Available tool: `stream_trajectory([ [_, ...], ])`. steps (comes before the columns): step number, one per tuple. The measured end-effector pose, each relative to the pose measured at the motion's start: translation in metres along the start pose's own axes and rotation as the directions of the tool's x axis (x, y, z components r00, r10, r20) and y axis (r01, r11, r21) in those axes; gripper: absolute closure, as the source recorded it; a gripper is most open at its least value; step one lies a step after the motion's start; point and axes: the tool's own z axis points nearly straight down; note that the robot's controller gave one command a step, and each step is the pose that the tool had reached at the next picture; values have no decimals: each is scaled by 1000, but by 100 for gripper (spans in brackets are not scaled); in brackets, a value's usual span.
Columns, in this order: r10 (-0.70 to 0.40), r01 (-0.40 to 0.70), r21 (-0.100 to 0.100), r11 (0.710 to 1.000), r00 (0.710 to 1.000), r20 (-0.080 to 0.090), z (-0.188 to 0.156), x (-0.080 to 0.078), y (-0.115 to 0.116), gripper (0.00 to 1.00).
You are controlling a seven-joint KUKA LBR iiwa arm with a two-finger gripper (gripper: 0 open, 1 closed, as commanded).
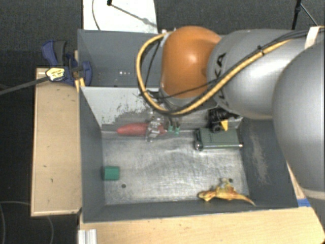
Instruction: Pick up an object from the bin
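Grey bin (167, 174), mostly bare; we see the gripper (155, 129) down beside the red stick (130, 130). Can't tell if it's pinching, and nothing looks lifted yet.

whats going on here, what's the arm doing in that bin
A robot arm reaches into the grey bin from the right. Its gripper is down by the back wall, at the right end of a long red thing; a grasp is not evident. A green block, a grey box and a yellow toy animal lie elsewhere.
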Motion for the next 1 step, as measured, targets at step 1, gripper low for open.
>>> stream_trajectory([
  [1, -21, 21, 1, 1000, 1000, -2, -35, 8, -4, 100],
])
